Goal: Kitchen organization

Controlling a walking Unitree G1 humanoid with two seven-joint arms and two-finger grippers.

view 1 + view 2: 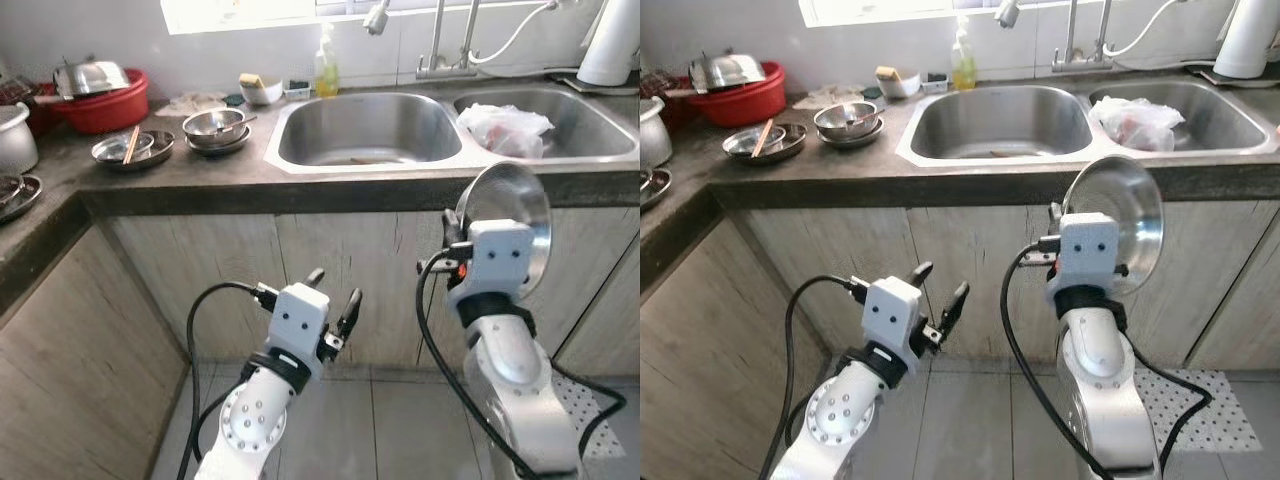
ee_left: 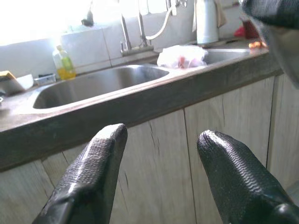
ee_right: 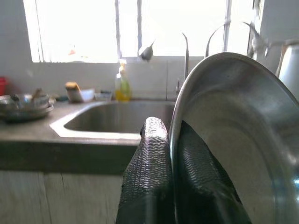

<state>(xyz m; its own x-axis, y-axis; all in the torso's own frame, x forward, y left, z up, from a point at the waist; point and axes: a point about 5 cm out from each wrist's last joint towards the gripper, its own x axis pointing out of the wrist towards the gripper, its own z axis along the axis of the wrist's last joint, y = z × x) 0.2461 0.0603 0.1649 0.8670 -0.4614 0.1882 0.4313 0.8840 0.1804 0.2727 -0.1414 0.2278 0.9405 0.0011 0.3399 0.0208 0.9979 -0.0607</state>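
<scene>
Steel plate (image 3: 243, 140) upright, rim pinched in right gripper (image 3: 174, 154).

Head pair looking forward and down from above the counter (image 1: 200, 185); 2 wrist views low, close, facing the shared sink (image 2: 93, 86).

Dark L-shaped countertop (image 1: 200, 180) over pale wooden cabinets (image 1: 340, 270), grey tiled floor (image 1: 400, 420), bright window (image 3: 74, 28).

A home kitchen: a double steel sink (image 1: 368, 130) with tap under a bright window, dish soap bottle (image 1: 326, 68), steel bowls (image 1: 214, 127) on a dark countertop (image 1: 200, 175), wooden cabinets (image 1: 190, 280) below.
</scene>
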